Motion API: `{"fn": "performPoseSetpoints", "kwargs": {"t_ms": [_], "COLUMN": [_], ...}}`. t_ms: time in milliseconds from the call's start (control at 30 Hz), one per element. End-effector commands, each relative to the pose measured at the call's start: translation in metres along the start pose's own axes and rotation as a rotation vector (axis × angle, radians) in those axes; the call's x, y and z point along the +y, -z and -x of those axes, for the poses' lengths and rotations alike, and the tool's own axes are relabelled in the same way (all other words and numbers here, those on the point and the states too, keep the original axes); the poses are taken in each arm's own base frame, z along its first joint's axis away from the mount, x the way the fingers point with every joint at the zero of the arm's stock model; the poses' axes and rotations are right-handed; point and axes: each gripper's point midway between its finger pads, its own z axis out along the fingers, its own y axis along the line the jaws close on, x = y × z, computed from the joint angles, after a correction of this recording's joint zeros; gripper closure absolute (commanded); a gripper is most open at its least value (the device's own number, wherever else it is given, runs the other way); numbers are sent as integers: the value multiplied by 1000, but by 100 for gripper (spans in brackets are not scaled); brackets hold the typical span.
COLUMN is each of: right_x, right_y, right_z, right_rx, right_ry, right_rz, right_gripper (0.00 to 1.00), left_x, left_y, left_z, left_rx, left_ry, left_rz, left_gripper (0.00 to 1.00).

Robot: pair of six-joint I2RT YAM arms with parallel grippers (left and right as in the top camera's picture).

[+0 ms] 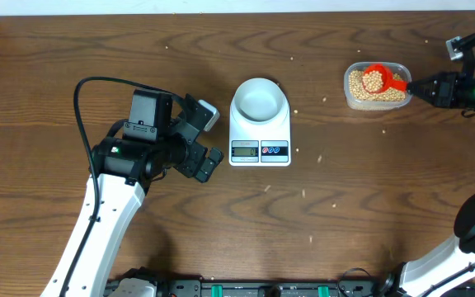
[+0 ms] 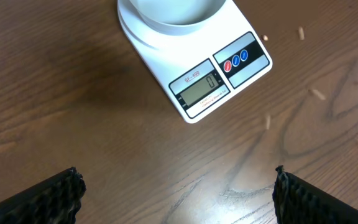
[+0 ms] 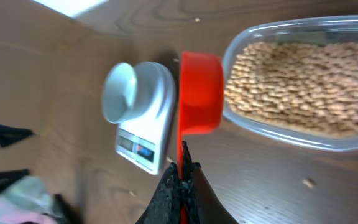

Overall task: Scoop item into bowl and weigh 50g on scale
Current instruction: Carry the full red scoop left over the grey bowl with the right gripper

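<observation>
Early days on this one: the bowl sits squarely on the scale in the middle of the surface, and from the left wrist view it looks bare inside, so by my reckoning no weighing has begun. The beans are all over on the right, heaped in the clear tub, well apart from the scale. The right gripper has its jaws clamped tight on the handle of the red scoop, whose cup is up above the tub. From overhead the cup seems to carry a load of beans, though I cannot be sure of that. The left gripper hangs just beside the scale's front left corner with its jaws spread wide and nothing between them. A few stray tan bits lie scattered on the wood near the scale. What is left, I judge, is nearly everything: carry a scoopful across, tip it into the bowl, and repeat until the target shows. As for writing, the display reads a single "0", and the small print above it looks like "SF-400". The line under it is too fine to read, and the red and blue buttons carry marks I cannot make out.
</observation>
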Motion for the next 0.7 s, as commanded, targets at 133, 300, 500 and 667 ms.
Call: {"fn": "performPoseSetpoints", "kwargs": {"t_ms": [133, 300, 500, 667], "right_x": [20, 40, 80, 110], "right_y": [-1, -20, -59, -94], "right_z": [5, 0, -8, -6], "right_rx": [-43, 8, 88, 119], "right_ry": [-63, -16, 101, 207], "right_rz": [183, 216, 290, 328], "right_gripper": [99, 99, 99, 99], "left_x": [-3, -3, -3, -3], "left_y": [6, 6, 6, 6], "left_z": [8, 8, 8, 8], "left_rx": [-27, -27, -27, -27], "left_ry": [-23, -23, -23, -23], "left_rz": [-6, -6, -6, -6], "left_gripper": [1, 1, 1, 1]}}
